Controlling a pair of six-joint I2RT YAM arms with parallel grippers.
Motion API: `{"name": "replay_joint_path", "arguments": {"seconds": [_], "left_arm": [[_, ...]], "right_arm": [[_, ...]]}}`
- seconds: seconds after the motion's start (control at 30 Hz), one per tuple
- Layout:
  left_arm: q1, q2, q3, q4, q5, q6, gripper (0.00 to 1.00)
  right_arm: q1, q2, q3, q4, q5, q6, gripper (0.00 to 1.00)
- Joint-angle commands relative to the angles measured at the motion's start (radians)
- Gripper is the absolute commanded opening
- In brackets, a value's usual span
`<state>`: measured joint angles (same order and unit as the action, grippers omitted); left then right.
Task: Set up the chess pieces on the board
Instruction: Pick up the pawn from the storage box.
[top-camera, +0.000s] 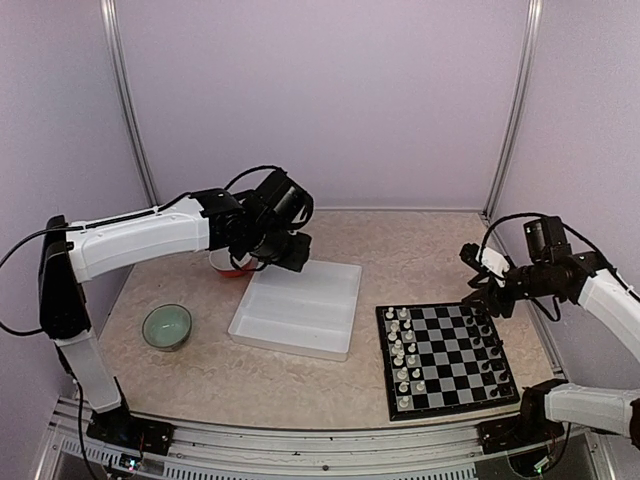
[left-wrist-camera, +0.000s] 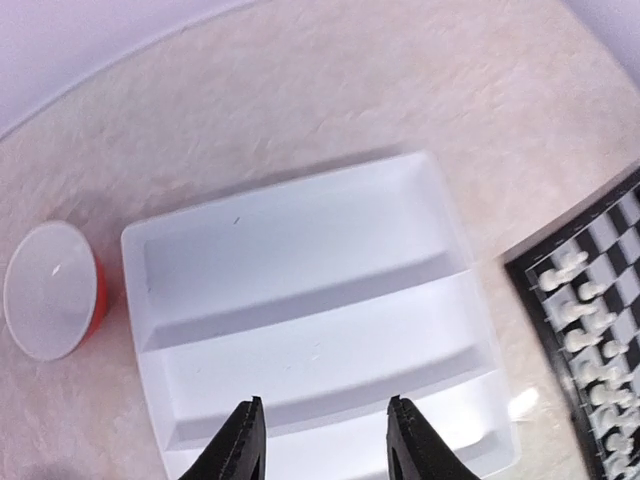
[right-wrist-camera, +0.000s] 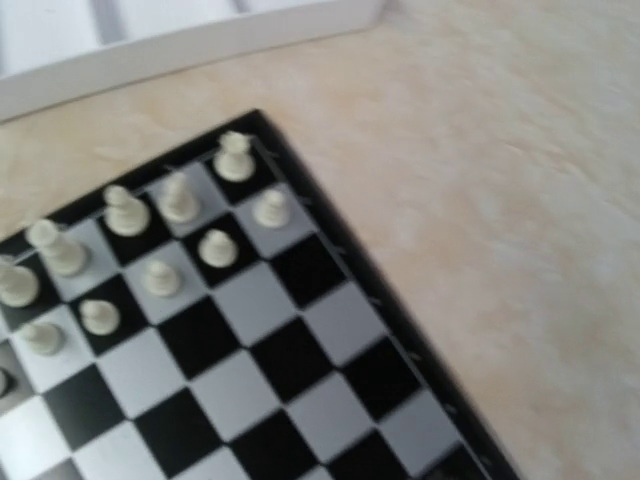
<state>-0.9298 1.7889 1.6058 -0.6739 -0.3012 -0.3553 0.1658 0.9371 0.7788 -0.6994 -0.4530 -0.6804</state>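
Two black fingers (left-wrist-camera: 240, 445) of the left gripper (left-wrist-camera: 323, 430) fill the bottom of the left wrist view, standing apart over a white tray (left-wrist-camera: 300, 235), so the jaws are open and grip nothing. That tray is split by low ridges into three long compartments, and it lies near the middle of the table (top-camera: 420, 250). Just beside its far left corner sits a small red bowl (left-wrist-camera: 52, 290), white on top from this angle, and in the overhead view the left arm's wrist partly hides it. A green bowl (top-camera: 166, 326) stands well apart at the left side of the table. To the right of the tray, near it but not touching, lies the board (top-camera: 450, 355). The white pieces (top-camera: 402, 350) stand upright in two files along the board's left side, the side nearest the tray. The black pieces (top-camera: 490, 355) line its right side (they are too small to count or name from above). The right wrist view looks down on one corner of the board, where the white pieces stand in two rows, each on its own square, with the tray's rim across the top edge. The right gripper (top-camera: 480, 285) hangs above the board's far right corner. Its fingers do not show in its own camera and are too small in the overhead view, so I cannot tell whether its jaws are open or closed.
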Motion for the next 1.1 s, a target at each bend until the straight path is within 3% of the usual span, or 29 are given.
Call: {"name": "replay_joint_path", "arguments": {"seconds": [0.0,0.23,0.43,0.6,0.77,1.07], "left_arm": [[0.041,0.017,-0.125,-0.084,0.085,-0.01,0.42],[0.11,0.105,-0.143,-0.18,0.181,0.027,0.43],[0.16,0.165,-0.121,-0.23,0.282,0.001,0.46],[0.154,0.198,-0.052,-0.252,0.395,-0.047,0.5],[0.154,0.215,0.02,-0.332,0.394,-0.063,0.52],[0.107,0.192,-0.079,-0.341,0.334,-0.122,0.54]], "right_arm": [[0.067,0.087,0.072,-0.021,-0.053,-0.022,0.46],[0.179,0.315,0.226,-0.053,-0.072,-0.053,0.44],[0.194,0.541,0.409,-0.157,-0.16,-0.057,0.41],[0.201,0.618,0.486,-0.162,-0.17,-0.022,0.41],[0.204,0.694,0.558,-0.191,-0.178,0.038,0.42],[0.204,0.788,0.631,-0.211,-0.167,0.032,0.43]]}}
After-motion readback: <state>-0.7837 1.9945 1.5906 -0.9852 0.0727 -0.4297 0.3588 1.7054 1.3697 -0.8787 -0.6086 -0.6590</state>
